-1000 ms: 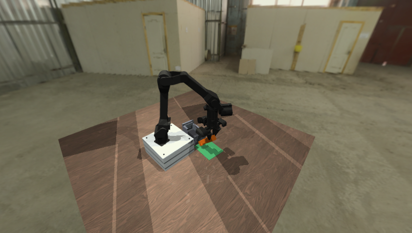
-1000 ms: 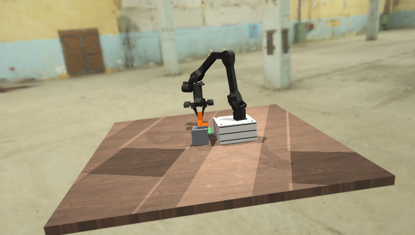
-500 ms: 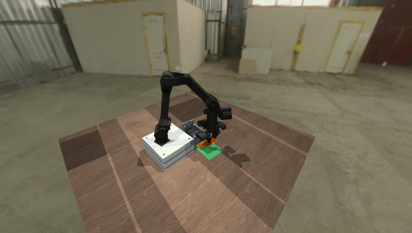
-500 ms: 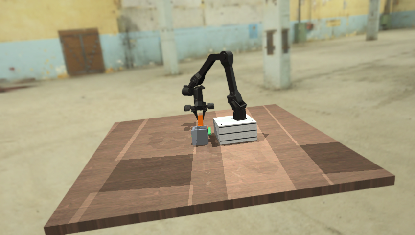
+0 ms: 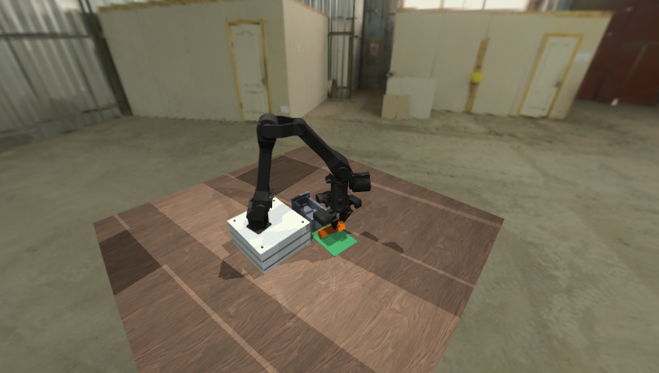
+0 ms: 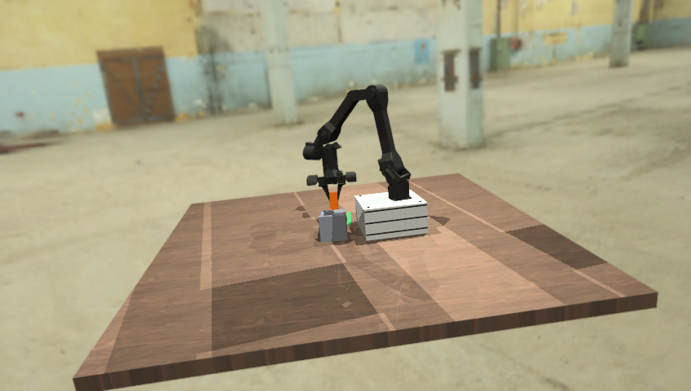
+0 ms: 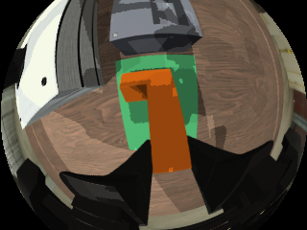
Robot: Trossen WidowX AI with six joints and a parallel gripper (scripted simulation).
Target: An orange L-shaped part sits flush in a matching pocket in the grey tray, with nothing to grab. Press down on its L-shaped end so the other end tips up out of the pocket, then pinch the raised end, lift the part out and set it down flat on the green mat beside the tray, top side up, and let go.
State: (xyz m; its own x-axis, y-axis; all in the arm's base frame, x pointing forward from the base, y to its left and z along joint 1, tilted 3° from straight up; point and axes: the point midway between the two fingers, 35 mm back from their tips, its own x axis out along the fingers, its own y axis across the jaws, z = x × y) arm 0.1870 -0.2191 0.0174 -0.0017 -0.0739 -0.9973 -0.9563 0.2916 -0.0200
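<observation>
The orange L-shaped part [image 5: 332, 230] [image 6: 333, 199] [image 7: 168, 125] was tipped over the green mat [image 5: 336, 247] [image 6: 348, 218] [image 7: 126, 120], its high end pinched by the end effector [image 5: 339, 222] [image 6: 332, 195] [image 7: 168, 142], near the grey tray's [image 5: 296, 198] [image 6: 332, 227] [image 7: 155, 44] edge, with mat showing on both sides.

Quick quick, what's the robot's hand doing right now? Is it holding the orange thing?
Hand: closed on the raised end of the orange L-shaped part.
</observation>
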